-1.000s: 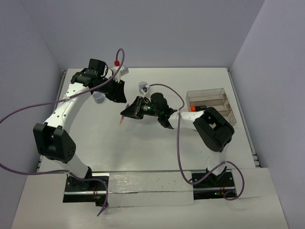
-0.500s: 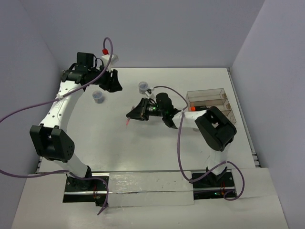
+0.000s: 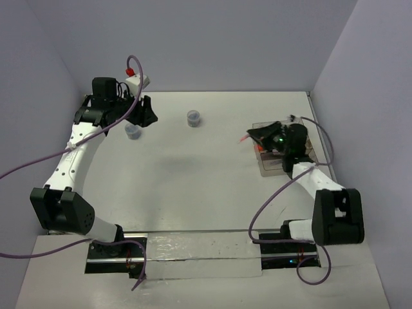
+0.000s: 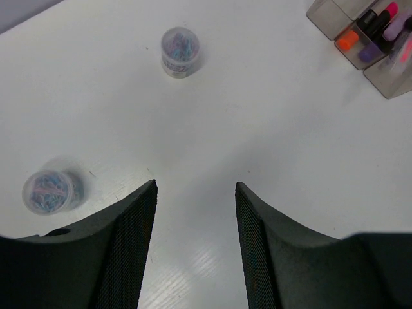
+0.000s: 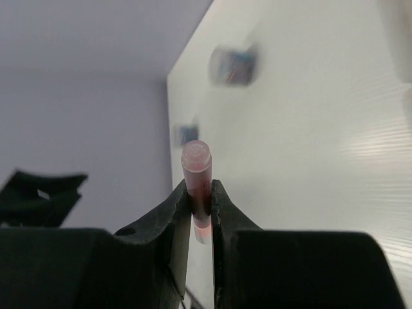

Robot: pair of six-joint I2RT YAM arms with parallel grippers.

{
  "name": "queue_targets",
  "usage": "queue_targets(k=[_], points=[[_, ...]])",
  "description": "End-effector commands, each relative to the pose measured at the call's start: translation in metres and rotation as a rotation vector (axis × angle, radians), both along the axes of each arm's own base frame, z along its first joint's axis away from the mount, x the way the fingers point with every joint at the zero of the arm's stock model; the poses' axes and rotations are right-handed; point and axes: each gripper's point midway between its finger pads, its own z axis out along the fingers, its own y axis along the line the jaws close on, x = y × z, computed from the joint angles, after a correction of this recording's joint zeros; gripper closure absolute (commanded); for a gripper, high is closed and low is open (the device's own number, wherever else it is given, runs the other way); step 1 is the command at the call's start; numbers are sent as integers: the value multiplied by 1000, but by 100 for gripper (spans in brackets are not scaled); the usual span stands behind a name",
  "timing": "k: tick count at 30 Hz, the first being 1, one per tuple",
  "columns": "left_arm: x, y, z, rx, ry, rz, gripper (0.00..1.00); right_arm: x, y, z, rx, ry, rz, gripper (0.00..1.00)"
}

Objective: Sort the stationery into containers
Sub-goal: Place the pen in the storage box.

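Note:
My right gripper (image 3: 256,136) is shut on a pale pink pen (image 3: 246,138) and holds it above the left end of the smoky clear tray (image 3: 273,169). In the right wrist view the pen (image 5: 196,172) stands clamped between the fingers of the gripper (image 5: 199,188). My left gripper (image 3: 143,114) is open and empty at the far left, just behind one blue-grey jar (image 3: 132,132). The second jar (image 3: 193,118) stands at the far middle. The left wrist view shows the open gripper (image 4: 195,193), both jars (image 4: 50,191) (image 4: 180,51), and the tray (image 4: 327,14) holding orange-ended, purple and magenta markers (image 4: 386,14).
The lavender walls close in the table on the left, back and right. The right arm's purple cable (image 3: 267,206) loops over the table in front of the tray. The left arm shows as a dark blur in the right wrist view (image 5: 38,193).
My right arm has swung from the table's middle to the right, carrying the pink pen over the tray. My left gripper has drawn back to the left, away from the jar.

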Motion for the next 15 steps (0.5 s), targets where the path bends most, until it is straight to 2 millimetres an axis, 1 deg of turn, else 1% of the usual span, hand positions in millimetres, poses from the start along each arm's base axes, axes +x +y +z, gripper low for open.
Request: queue_targets(k=[1, 3, 4, 7, 11, 13, 15], points=[[7, 8, -9, 2, 10, 35, 42, -11, -79, -21, -38, 68, -221, 100], [4, 12, -21, 4, 33, 38, 42, -20, -129, -35, -97, 118, -361, 100], [4, 14, -25, 3, 38, 39, 41, -22, -143, -38, -119, 124, -401, 100], [3, 18, -33, 8, 52, 44, 42, -33, -166, -53, -122, 179, -459, 100], [2, 24, -38, 21, 68, 53, 42, -44, -185, -73, -117, 238, -515, 100], [2, 27, -39, 24, 70, 60, 42, -49, -191, -85, -113, 270, -536, 100], [2, 29, -40, 27, 66, 60, 42, -51, -194, -91, -111, 285, -544, 100]])
